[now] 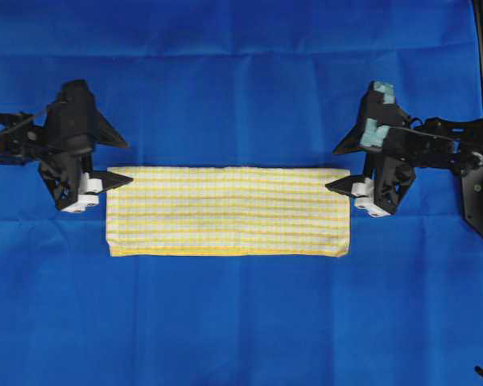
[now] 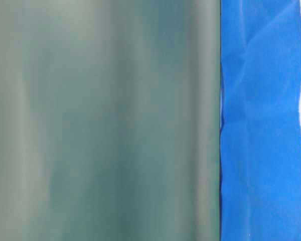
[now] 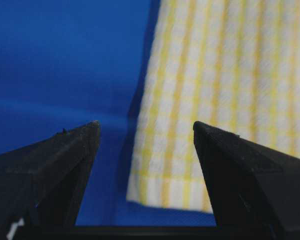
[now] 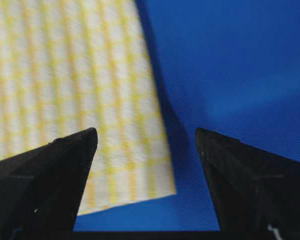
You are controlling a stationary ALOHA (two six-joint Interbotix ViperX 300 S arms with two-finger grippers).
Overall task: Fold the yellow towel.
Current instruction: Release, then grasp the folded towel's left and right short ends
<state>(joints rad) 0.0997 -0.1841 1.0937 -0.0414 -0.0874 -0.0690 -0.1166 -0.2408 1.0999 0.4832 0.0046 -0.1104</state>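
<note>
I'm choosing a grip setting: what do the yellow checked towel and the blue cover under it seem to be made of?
The thin yellow-and-white checked towel looks like woven cotton-type fabric, matte: the wrist views show a fine weave grid and soft folded edges. The large plain blue cloth also looks like matte textile, with creases and fine diagonal ribbing; the fibre cannot be told for either.

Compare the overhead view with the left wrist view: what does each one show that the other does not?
Only overhead: the whole folded yellow towel and the open right gripper at its right end. Only left wrist: the towel's weave up close, with one corner between the fingertips. Both: the open left gripper, the towel and the blue cloth.
</note>
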